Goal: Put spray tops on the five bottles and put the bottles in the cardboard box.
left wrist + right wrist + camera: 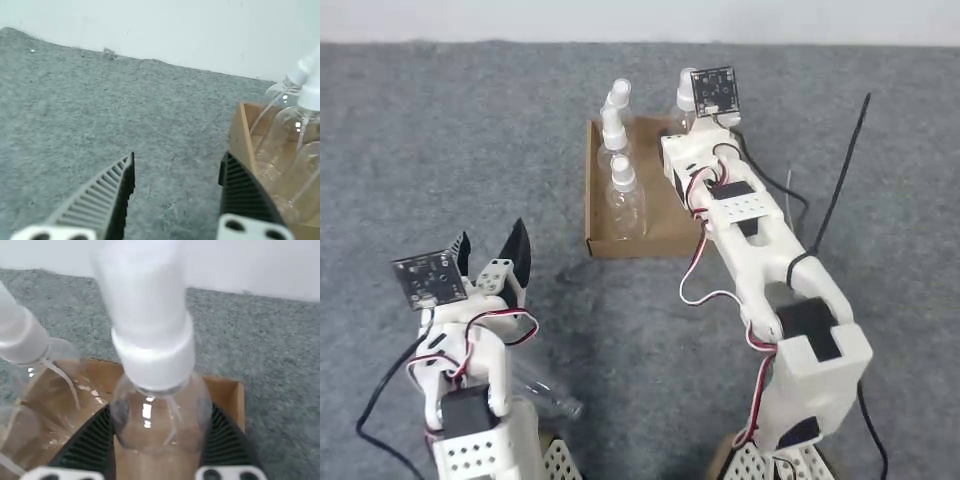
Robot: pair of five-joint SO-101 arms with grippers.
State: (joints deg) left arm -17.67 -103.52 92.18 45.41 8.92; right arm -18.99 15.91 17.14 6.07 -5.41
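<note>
Evidently the boxing step was in hand for a fourth bottle. The right gripper (pixel 159 440) had its fingers (pixel 85 440) clenched on the shoulders of a clear bottle (pixel 156 407), whose white spray top (pixel 150 325) was fitted. It held the bottle upright over the far right part of the cardboard box (pixel 595 195). Whether the base touched the box floor could not be told.

Three capped bottles (pixel 623 190) stood in a line along the left side of the box, one behind another. The left gripper (pixel 177 175) hung at the near left above the grey worktop (pixel 440 150), well apart from the box, with its fingers released and spread on nothing. A fifth bottle (pixel 548 397) lay on its side on the worktop just beside the left arm's base. It was partly hidden, so whether it carried a top could not be told.

The next move probably called for releasing the held bottle in the box. The fingers would need to keep clear of the neighbouring row, and let go only once the bottle was steady. The lying bottle would then remain to be handled.

No label or legible writing showed on the bottles, and the box walls looked plain.
</note>
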